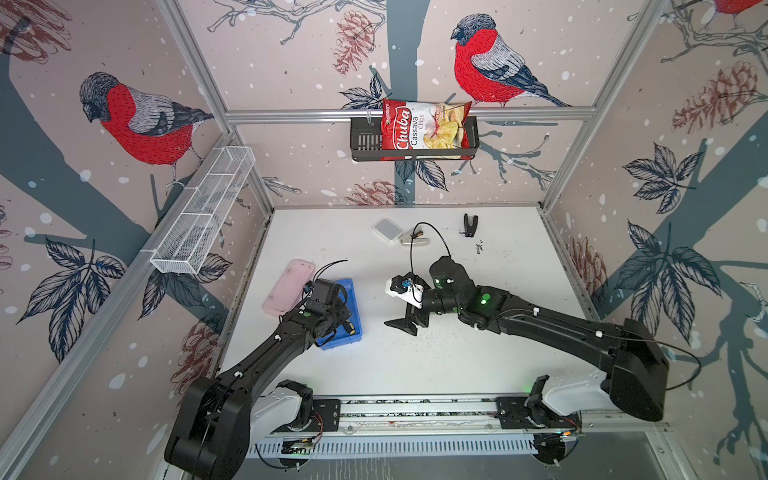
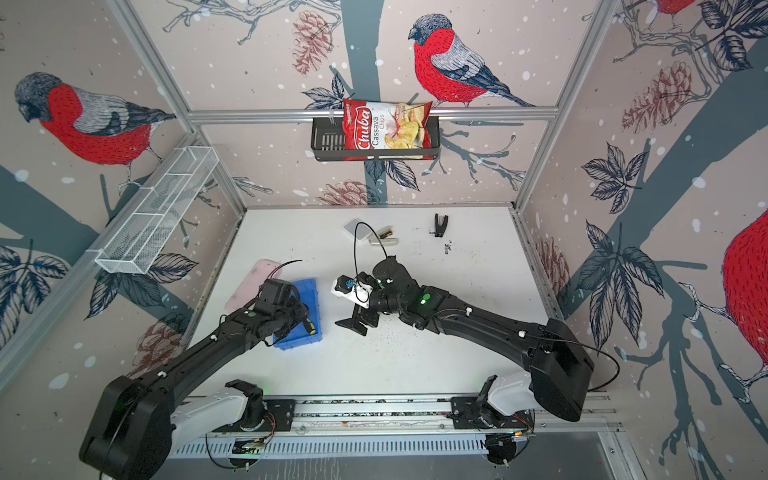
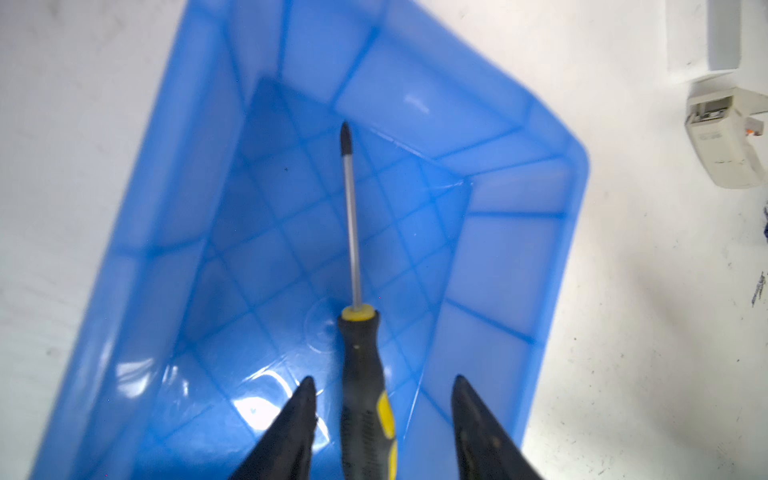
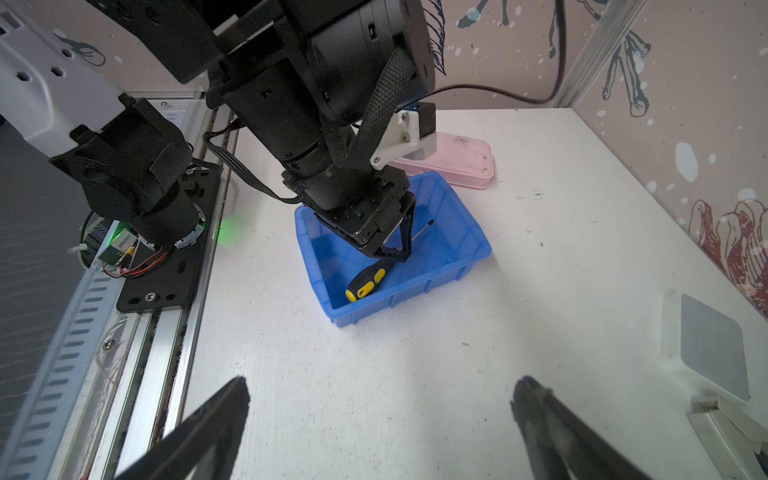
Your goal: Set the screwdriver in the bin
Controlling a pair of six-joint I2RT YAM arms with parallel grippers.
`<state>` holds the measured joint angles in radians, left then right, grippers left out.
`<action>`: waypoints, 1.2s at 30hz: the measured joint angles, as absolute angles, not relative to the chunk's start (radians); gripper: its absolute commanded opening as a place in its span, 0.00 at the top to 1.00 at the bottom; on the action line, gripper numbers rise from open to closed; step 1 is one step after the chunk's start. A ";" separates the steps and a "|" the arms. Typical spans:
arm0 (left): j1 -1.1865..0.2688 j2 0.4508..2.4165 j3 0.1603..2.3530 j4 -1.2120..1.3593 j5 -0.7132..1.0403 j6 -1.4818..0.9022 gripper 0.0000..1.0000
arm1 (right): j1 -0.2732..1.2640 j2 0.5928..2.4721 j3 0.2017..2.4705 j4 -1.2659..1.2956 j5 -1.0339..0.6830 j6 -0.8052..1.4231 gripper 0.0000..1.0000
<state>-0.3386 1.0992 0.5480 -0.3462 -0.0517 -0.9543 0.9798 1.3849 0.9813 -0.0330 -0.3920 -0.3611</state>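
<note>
The screwdriver [image 3: 360, 357], black-handled with yellow accents and a thin metal shaft, lies inside the blue bin [image 3: 519, 249], tip toward the far wall. My left gripper [image 3: 382, 380] hangs over the bin, open, one finger on each side of the handle with a gap at both. In the right wrist view the screwdriver [image 4: 365, 283] rests on the floor of the bin [image 4: 457, 253] under the left gripper [image 4: 399, 249]. In both top views the left arm covers much of the bin [image 1: 347, 291] [image 2: 309, 291]. My right gripper [image 4: 382, 382] [image 1: 401, 326] is open and holds nothing over bare table, right of the bin.
A flat pink case [image 1: 286, 286] lies just left of the bin. At the back of the table are a white square pad [image 1: 387, 230] and a black clip-like tool [image 1: 469, 224]. A white mesh basket [image 1: 203, 212] hangs on the left wall. A chips bag [image 1: 419, 129] sits in a rear rack.
</note>
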 measured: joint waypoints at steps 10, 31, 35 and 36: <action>-0.339 1.028 0.657 -0.303 -0.132 -0.733 0.14 | 0.882 1.304 0.908 0.094 -0.397 -0.254 0.00; -0.215 1.113 0.472 0.384 -0.369 -0.045 0.00 | 0.173 1.101 0.540 0.504 -0.262 -0.040 0.00; -0.163 1.118 0.349 0.536 -0.366 -0.027 0.00 | 0.100 1.098 0.467 0.569 -0.161 -0.024 0.00; -0.152 1.116 0.316 0.575 -0.362 -0.027 0.01 | 0.088 1.103 0.446 0.587 -0.137 -0.024 0.00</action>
<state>-0.1524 1.1160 0.3164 0.5747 -0.3622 -0.0269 0.0883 1.1027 0.4461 0.5869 -0.1371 -0.0238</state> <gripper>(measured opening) 0.995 0.997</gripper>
